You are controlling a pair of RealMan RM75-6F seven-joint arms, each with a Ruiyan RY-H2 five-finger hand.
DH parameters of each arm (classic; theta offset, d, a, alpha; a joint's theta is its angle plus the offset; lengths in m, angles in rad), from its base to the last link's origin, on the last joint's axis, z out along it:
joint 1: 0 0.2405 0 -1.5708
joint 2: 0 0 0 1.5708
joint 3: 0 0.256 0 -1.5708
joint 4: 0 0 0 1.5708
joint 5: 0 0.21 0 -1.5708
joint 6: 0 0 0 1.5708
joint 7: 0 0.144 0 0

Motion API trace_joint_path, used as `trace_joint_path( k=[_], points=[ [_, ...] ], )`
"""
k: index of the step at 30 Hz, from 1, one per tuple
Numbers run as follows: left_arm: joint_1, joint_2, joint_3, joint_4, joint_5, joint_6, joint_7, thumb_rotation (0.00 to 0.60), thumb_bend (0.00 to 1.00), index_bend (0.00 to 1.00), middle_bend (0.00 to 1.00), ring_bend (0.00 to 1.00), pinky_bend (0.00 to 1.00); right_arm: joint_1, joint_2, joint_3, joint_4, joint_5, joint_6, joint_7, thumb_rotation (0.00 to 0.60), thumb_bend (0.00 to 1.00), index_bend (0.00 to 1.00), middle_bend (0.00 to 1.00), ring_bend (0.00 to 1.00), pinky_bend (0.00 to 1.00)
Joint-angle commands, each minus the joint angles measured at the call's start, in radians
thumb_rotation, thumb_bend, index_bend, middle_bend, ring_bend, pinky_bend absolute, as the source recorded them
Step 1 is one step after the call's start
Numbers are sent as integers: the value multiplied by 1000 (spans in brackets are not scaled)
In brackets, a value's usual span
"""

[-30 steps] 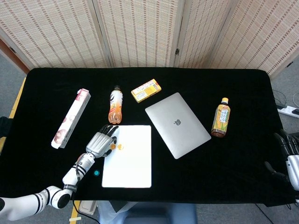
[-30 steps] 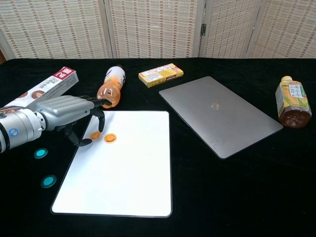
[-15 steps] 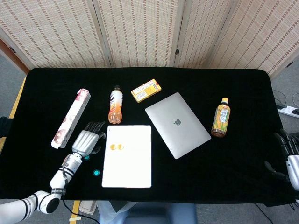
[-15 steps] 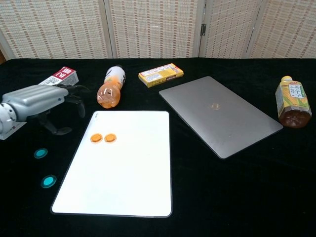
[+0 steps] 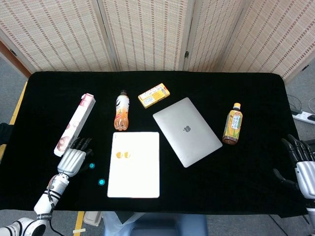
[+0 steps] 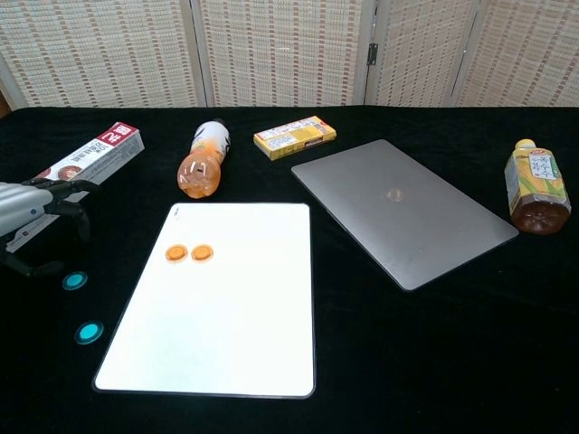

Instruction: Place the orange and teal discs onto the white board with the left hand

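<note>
White board: lies flat near the table's front edge; landmark for all entries below
Orange discs: two, side by side and almost touching, on the board's upper left part; placed
Teal discs: two, on the black cloth left of the board, well apart from each other; not yet placed
Change: a second ago the left hand was over the board's top left corner by the orange discs; it has since drawn back left, off the board, leaving both there. Judged: orange half done, teal discs next
Left hand: left of the board, just beside the farther teal disc; fingers spread and loosely curled, holding nothing
Right hand: far right of the board, above the table's right front corner; fingers apart, empty
</note>
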Motion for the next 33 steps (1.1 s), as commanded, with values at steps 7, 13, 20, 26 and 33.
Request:
trace_joint_path(
  k=[7, 13, 20, 26, 33],
  points=[
    [20, -39, 8, 51, 13, -9, -12, 600, 407, 428, 67, 0, 0, -5, -2, -3, -3, -1, 12, -3, 600, 325, 0, 0, 0, 0],
    [31, -44, 9, 52, 22, -9, -15, 600, 407, 430, 66, 0, 0, -14, -3, -5, -2, 1, 21, -1, 600, 324, 0, 0, 0, 0],
    [35, -60, 8, 66, 21, -31, -16, 600, 407, 429, 67, 0, 0, -17, -4, -7, 0, -3, 29, 0, 600, 324, 0, 0, 0, 0],
    [42, -69, 4, 82, 16, -41, -19, 600, 407, 430, 67, 0, 0, -19, -2, -7, -1, -2, 32, 1, 600, 324, 0, 0, 0, 0],
    [44, -72, -4, 94, 18, -47, -28, 600, 408, 442, 67, 0, 0, -18, -2, -7, -5, -4, 32, -4, 600, 324, 0, 0, 0, 0]
  ],
)
